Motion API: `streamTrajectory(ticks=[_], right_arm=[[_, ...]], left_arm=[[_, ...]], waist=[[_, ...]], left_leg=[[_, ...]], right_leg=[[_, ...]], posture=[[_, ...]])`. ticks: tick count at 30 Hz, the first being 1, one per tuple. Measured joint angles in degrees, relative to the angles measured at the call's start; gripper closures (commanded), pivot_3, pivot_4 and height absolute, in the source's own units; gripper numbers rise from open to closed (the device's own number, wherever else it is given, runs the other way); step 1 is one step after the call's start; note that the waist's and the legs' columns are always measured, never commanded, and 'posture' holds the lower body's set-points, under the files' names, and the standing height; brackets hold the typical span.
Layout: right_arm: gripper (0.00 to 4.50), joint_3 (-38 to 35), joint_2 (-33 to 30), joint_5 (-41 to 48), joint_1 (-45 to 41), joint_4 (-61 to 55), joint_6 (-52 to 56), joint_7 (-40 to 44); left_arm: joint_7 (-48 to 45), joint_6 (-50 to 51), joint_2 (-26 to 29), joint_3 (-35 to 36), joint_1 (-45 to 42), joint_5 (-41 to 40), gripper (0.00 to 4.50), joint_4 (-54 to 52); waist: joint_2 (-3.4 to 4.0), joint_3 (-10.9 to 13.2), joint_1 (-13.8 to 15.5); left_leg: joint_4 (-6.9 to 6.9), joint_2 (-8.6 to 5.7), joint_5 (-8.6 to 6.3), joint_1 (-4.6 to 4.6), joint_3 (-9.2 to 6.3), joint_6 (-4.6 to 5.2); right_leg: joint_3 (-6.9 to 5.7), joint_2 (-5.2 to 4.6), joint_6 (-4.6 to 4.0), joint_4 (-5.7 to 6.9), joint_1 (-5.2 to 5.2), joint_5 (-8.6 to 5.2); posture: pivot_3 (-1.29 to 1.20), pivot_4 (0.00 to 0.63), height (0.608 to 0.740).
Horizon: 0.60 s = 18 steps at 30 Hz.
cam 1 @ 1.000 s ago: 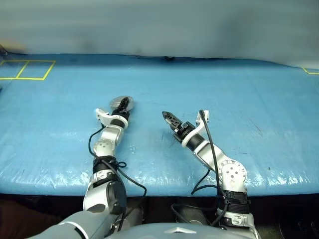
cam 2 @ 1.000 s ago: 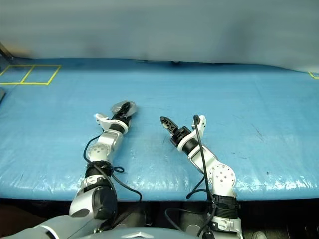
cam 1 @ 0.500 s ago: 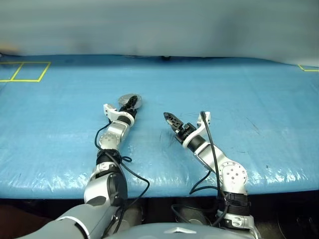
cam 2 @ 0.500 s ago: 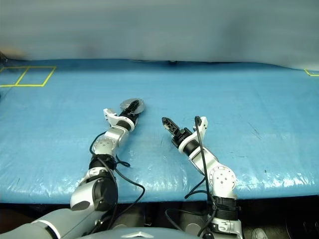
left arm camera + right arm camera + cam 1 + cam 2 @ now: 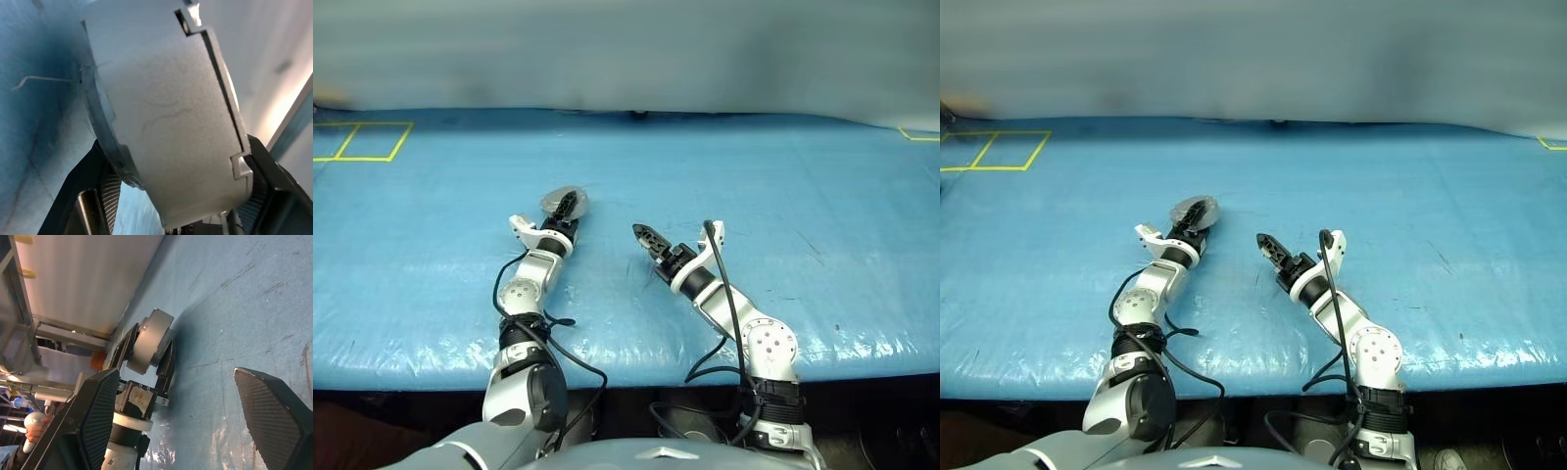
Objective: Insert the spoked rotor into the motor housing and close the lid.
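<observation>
Left of centre on the blue plastic-covered table (image 5: pixel 803 176), a round silver-grey metal motor housing (image 5: pixel 564 201) sits clamped between the left gripper (image 5: pixel 567 205)'s black fingers. Just right, the right gripper (image 5: pixel 642 235) hovers wide open, empty. Yellow tape squares (image 5: pixel 362 140) mark the far left corner.

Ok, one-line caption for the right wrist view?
Left gripper clamps the motor housing above the blue table, seen between open right jaws.

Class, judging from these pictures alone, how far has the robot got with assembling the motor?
Done: the round metal motor assembly looks closed, with no loose rotor or lid on the blue table. In hand: the left gripper clamps it. The right gripper is open and empty. Left: whether the lid is fully seated cannot be judged.
</observation>
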Motion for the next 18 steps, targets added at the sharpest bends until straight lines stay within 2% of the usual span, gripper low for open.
streamTrajectory(ticks=[4, 5, 12, 18], right_arm=[[0.60, 0.03, 0.01, -0.05, 0.00, 0.00, 0.00, 0.06], [0.60, 0.06, 0.02, -0.05, 0.00, 0.00, 0.00, 0.08], [0.60, 0.08, 0.05, -0.11, 0.01, -0.01, -0.01, 0.09], [0.60, 0.03, 0.18, -0.76, 0.58, -0.13, -0.10, 0.10]], left_arm=[[0.84, -0.82, 0.77, -0.40, -1.66, 1.80, 0.20, 2.07], [1.00, -0.86, 1.03, -0.35, -2.36, 1.97, 0.02, 2.55], [4.14, -1.82, 0.78, 1.15, -2.73, 0.61, 0.02, 1.46], [10.15, 2.41, -1.78, -0.93, 6.80, -2.33, 0.02, -13.64]], waist=[[0.00, 0.00, 0.06], [0.00, 0.00, 0.12], [0.00, -0.01, -0.12], [0.02, -0.02, -0.52]], left_leg=[[0.02, 0.00, 0.01, 0.05, 0.01, -0.02], [0.03, 0.01, 0.01, 0.05, 0.00, -0.05], [0.10, 0.04, -0.07, 0.09, 0.05, -0.22], [0.04, 0.03, -0.12, 0.11, 0.08, -0.08]], right_leg=[[-0.01, 0.01, 0.00, 0.04, 0.04, 0.00], [-0.03, 0.02, 0.00, 0.04, 0.06, 0.00], [-0.03, 0.05, 0.01, 0.04, 0.09, 0.00], [0.14, 0.04, -0.01, 0.04, 0.07, 0.00]], posture=[[0.00, 0.150, 0.740], [0.00, 0.150, 0.740], [0.00, 0.150, 0.740], [0.00, 0.150, 0.740]])
